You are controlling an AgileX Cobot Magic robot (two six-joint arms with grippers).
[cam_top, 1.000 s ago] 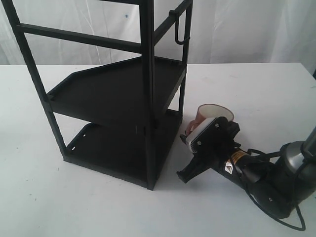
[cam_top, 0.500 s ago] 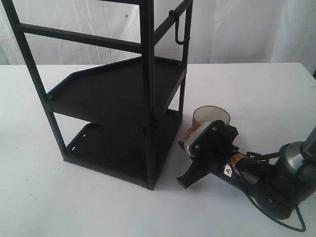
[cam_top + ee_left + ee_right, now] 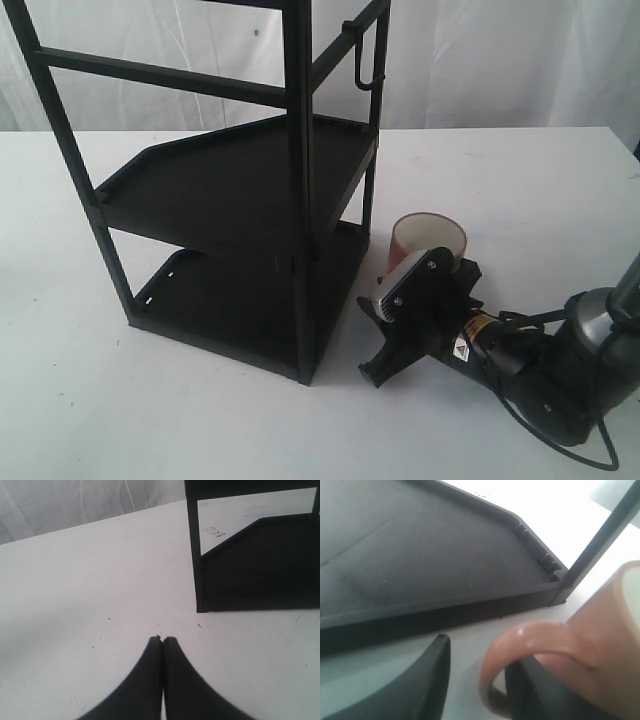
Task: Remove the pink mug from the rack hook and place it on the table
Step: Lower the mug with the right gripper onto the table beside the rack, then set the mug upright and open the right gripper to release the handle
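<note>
the pink mug [image 3: 425, 240] stands on the table [image 3: 520, 180], just beside the rack's [image 3: 300, 150] lower shelf [image 3: 250, 310]. it is well below the hook [image 3: 366, 60], which hangs bare. the mug is upright: its long axis runs straight up and its mouth faces the ceiling. the handle [image 3: 530, 635] points at your right gripper [image 3: 476, 655], away from the open side of the table.

the wrist view explains that pose. the mug was evidently carried by its handle, so the loop faces the arm. the jaws are now parted, with one side of the loop between them. the outer finger stands clear of it, so nothing looks clamped. i judge the mug rests on its own base.

your left gripper [image 3: 162, 641] is pinched closed and empty. it is held well above bare table near a rack leg, out of the way.
</note>
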